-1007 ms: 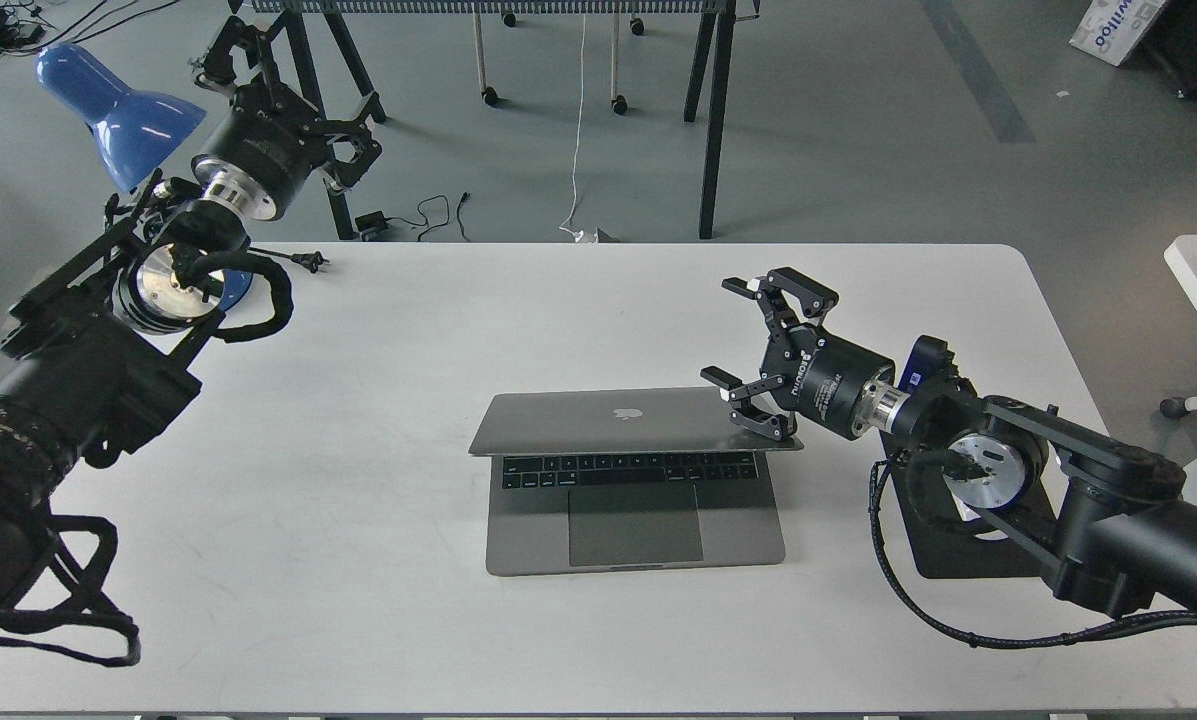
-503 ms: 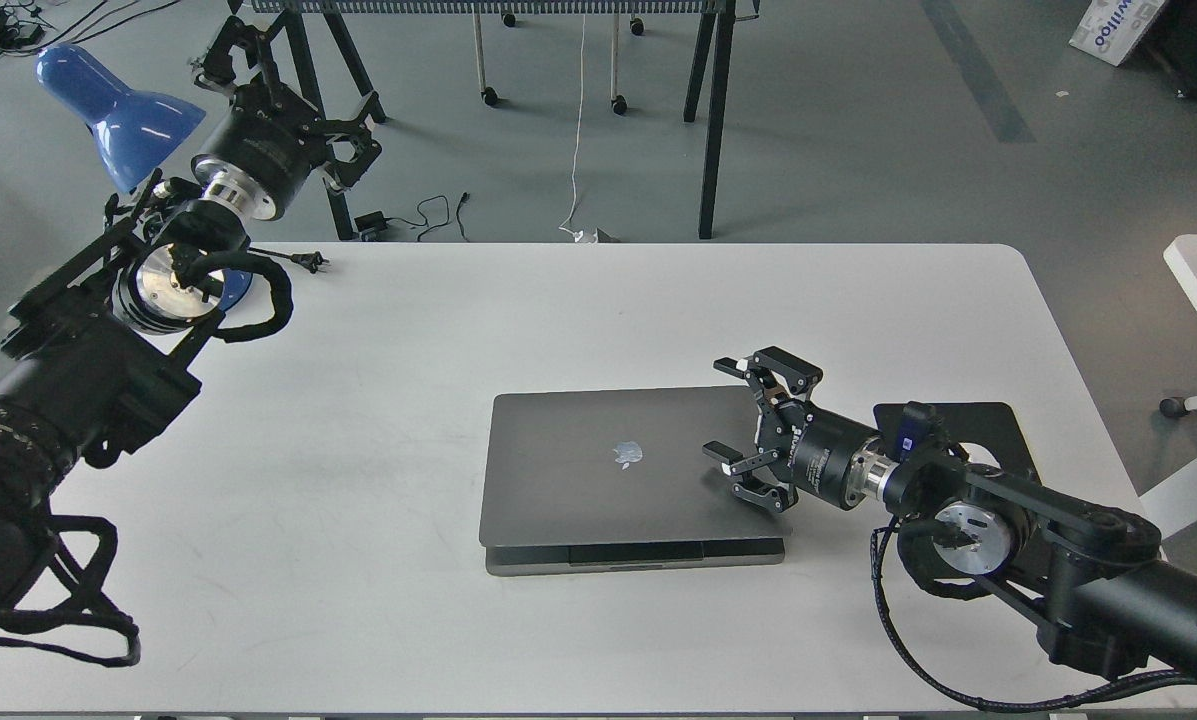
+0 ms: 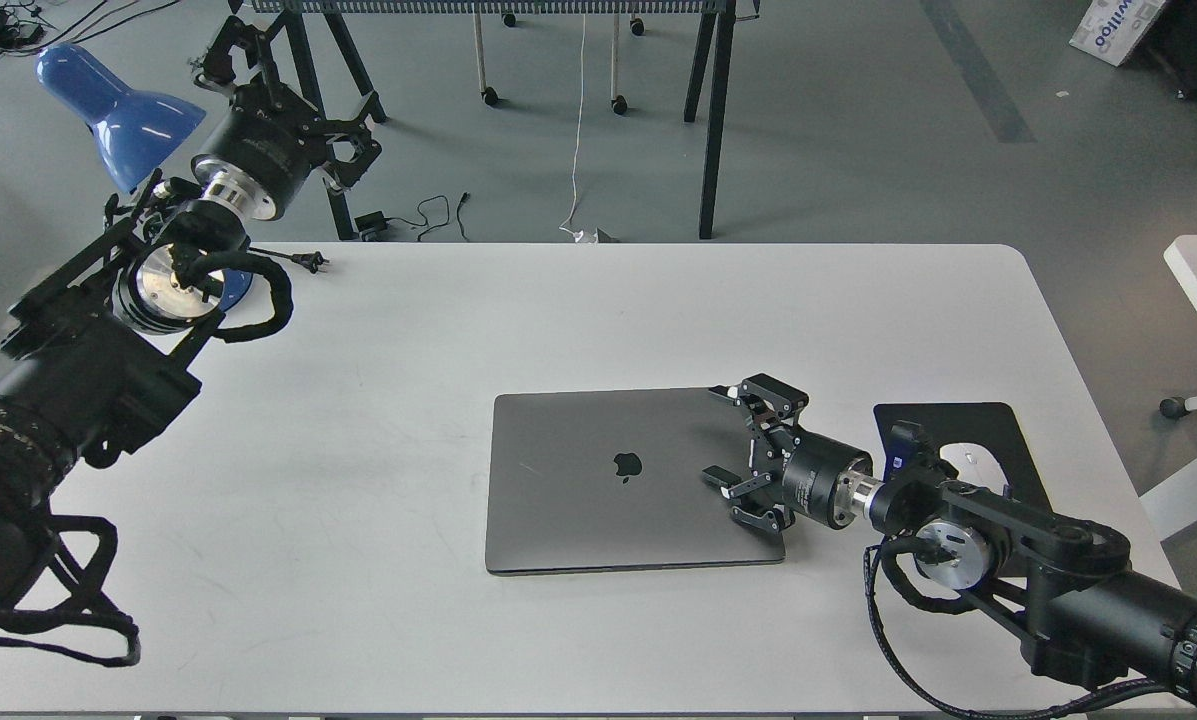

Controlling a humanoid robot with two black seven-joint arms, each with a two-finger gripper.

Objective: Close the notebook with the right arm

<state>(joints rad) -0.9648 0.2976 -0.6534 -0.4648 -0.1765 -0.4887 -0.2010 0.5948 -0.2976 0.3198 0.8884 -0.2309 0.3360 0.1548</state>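
Note:
The space-grey notebook (image 3: 618, 480) lies flat on the white table (image 3: 458, 340), lid fully down, dark apple logo facing up. My right arm comes in from the lower right. Its gripper (image 3: 726, 438) is open, fingers spread, and rests on the right part of the lid, holding nothing. My left gripper (image 3: 298, 80) is raised at the upper left near the blue lamp (image 3: 118, 110), away from the notebook; its fingers stand apart and hold nothing.
A flat black mouse pad (image 3: 968, 440) with a white mouse (image 3: 968, 462) lies just right of the notebook, partly under my right arm. A plug and cable (image 3: 303, 262) lie at the table's back left. Trestle legs stand behind the table.
The lid went from half-open to nearly shut to fully flat. My right gripper moved down and toward me with it, pressing on the lid's right side. The left arm has not moved.

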